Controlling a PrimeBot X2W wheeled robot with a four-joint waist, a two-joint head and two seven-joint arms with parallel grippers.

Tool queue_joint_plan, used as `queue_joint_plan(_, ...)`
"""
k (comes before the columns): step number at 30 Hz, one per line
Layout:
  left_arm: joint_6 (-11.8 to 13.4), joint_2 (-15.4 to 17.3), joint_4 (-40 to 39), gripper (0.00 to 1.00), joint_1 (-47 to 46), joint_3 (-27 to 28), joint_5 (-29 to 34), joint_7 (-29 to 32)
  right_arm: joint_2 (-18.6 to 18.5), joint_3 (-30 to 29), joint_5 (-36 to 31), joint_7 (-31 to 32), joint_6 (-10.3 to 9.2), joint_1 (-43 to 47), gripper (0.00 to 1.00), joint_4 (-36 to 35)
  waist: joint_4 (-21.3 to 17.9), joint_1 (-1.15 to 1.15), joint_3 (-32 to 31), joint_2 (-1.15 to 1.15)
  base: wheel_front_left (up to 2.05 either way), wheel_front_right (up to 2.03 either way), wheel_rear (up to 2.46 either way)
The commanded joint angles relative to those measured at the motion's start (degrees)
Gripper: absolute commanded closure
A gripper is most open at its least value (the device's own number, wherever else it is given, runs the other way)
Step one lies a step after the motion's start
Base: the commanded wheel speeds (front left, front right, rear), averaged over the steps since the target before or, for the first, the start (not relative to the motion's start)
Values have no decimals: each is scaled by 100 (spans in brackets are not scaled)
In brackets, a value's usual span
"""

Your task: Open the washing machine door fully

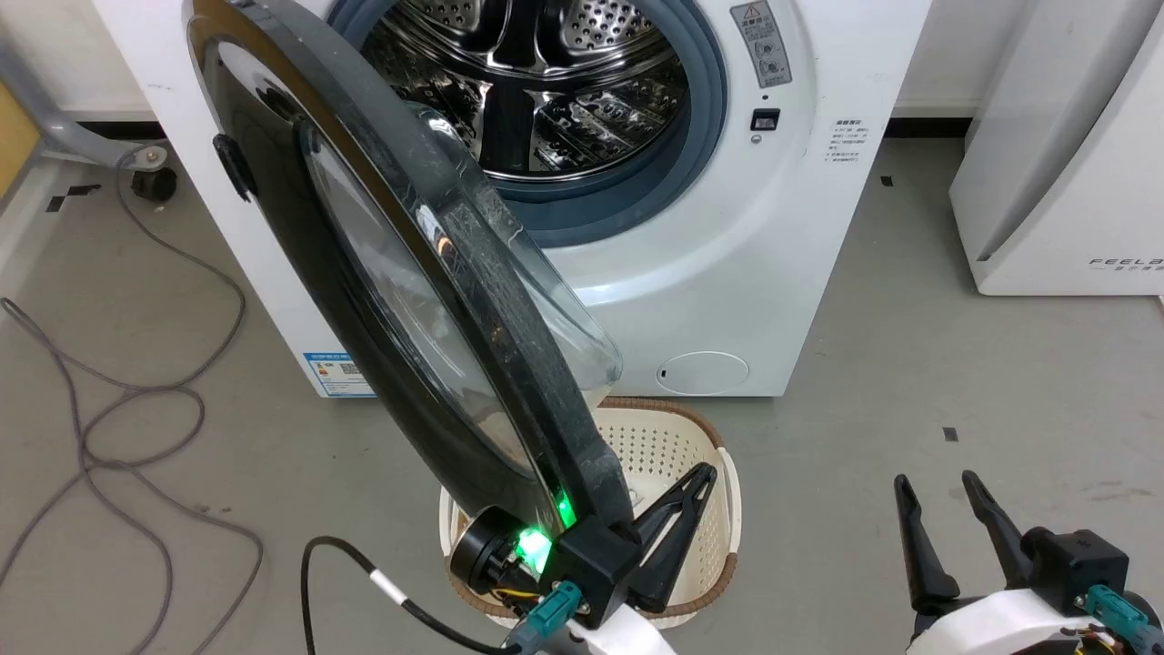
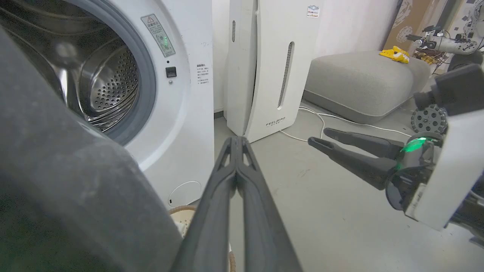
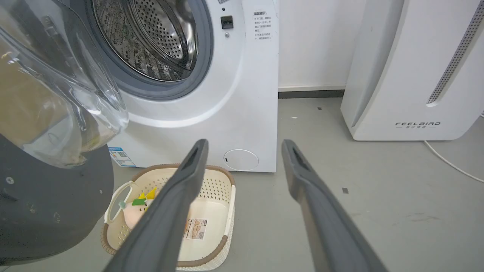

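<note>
Okay, washing machine door (image 1: 391, 300) swung out, left gripper (image 1: 702, 478) fingers pressed together at its 5 o'clock. Right gripper (image 1: 935, 480) spread wide, empty.

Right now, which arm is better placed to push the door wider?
Left. The left claw, shut, sits right at the edge of the door; the right claw hangs open, well clear of it.

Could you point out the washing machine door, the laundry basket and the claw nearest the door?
washing machine door (image 1: 382, 300): head view, on its glass window.
basket (image 3: 217, 187): right wrist view, on its perforated back wall.
left claw (image 2: 236, 141): left wrist view, at its closed fingertips.
</note>
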Motion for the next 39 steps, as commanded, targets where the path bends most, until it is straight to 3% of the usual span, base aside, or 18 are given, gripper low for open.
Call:
queue_joint_plan(1, 76, 71, 31, 100, 58, 91, -19, -31, 21, 18, 46, -15, 5, -37, 0, 13, 5, 0, 2, 0, 0, 0, 0)
queue_joint_plan(20, 595, 420, -923, 100, 1169, 493, -424, -205, 21, -75, 40, 104, 5, 123, 0, -13, 426, 0, -119, 0, 0, 0, 0)
queue_joint_plan(30, 958, 582, -1387, 100, 1488, 722, -357, -282, 22, -188, 47, 128, 5, 224, 0, -47, 1131, 0, -171, 0, 0, 0, 0)
queue_joint_plan(39, 1376, 681, -1556, 100, 1600, 1265, -411, -456, 22, -349, 1, 194, 5, 262, 0, -136, 1812, 0, -149, 0, 0, 0, 0)
